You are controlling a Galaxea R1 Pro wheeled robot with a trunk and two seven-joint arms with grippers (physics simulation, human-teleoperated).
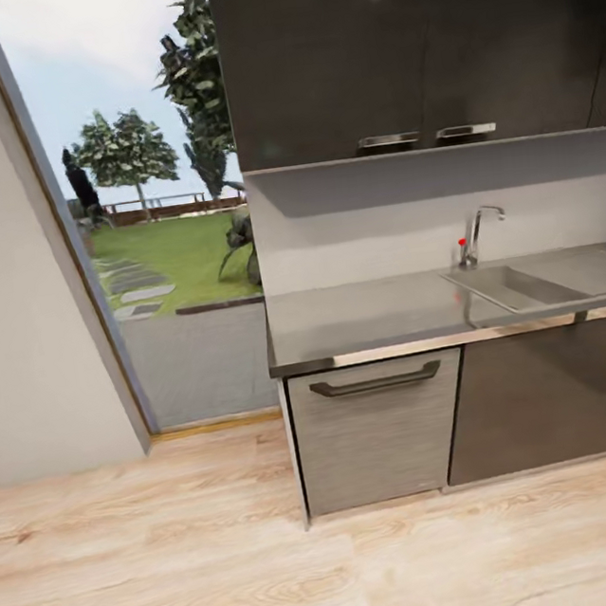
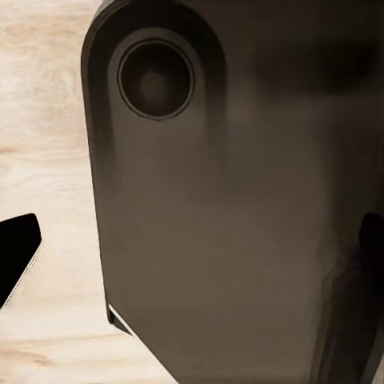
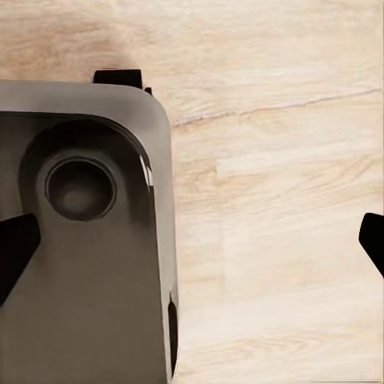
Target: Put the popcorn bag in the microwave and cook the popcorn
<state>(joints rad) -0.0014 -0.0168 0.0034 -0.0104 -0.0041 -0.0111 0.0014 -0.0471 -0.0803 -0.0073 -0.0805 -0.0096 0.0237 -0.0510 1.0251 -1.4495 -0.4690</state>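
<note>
Ahead of my grippers, a steel sink (image 1: 548, 278) is set flush into the worktop, with a chrome faucet (image 1: 478, 234) upright at its back edge, a small red part near its base. Below: a grey drawer front (image 1: 379, 441) with a dark bar handle (image 1: 376, 381). Dark wall cabinets (image 1: 402, 41) hang above. Further off, a glass door (image 1: 148, 218) shows lawn and trees. Light wood plank floor (image 3: 272, 200) and my own dark base lie beneath my grippers.
</note>
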